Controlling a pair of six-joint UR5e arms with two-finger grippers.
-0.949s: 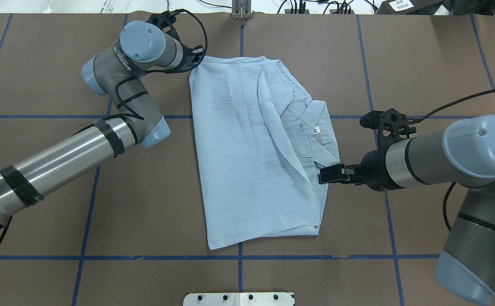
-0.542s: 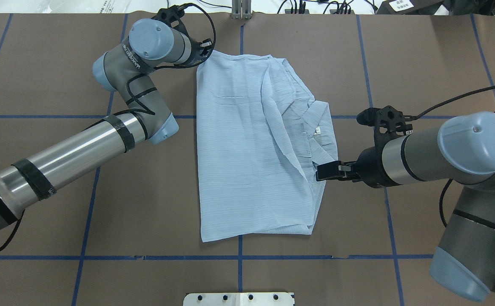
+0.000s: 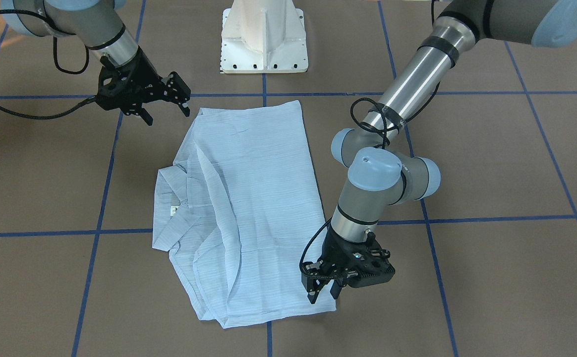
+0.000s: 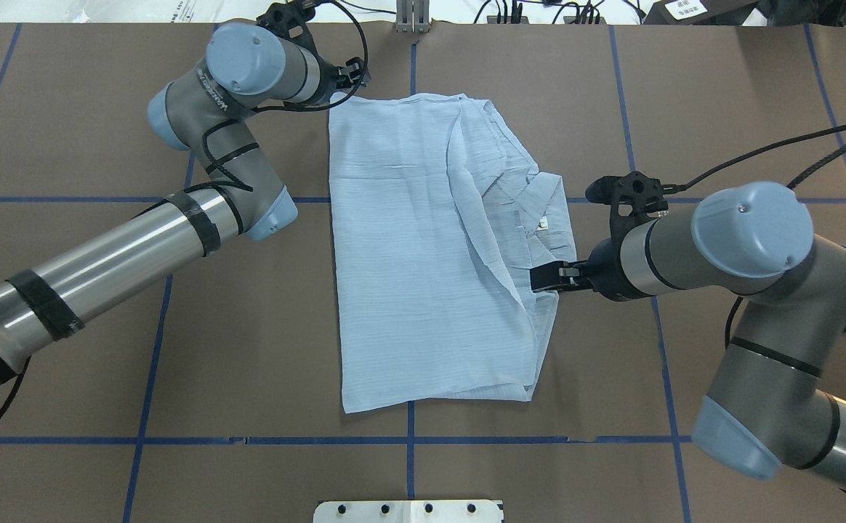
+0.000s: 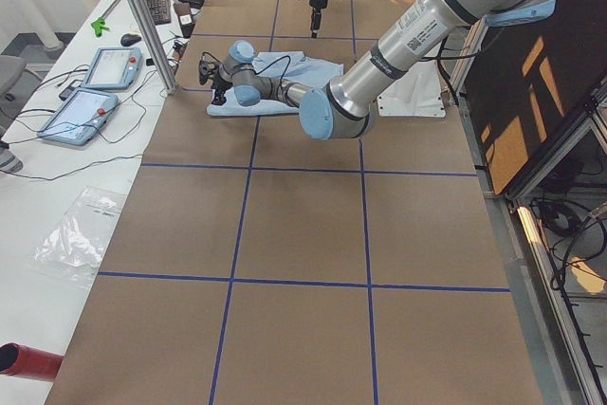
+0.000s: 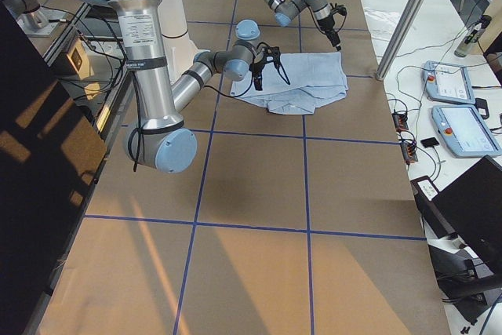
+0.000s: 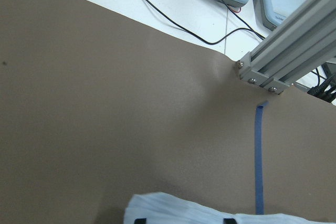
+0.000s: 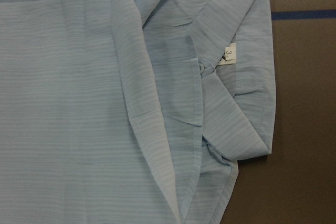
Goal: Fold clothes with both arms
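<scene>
Shirt [image 4: 423,247] thin, finely striped; rumpled rectangle

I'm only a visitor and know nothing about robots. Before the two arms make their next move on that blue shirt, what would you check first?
1. Is the shirt lying on the table and not dangling? Ok.
2. Is the left gripper open? Ok. Its fingers stand apart at the shirt's far corner.
3. Is there cloth between those fingers? Cannot tell.
4. Is the right gripper open? Ok.
5. Is the right gripper low enough to pinch the edge by the collar? Probably not ok. It seems to hang above the cloth.
</scene>
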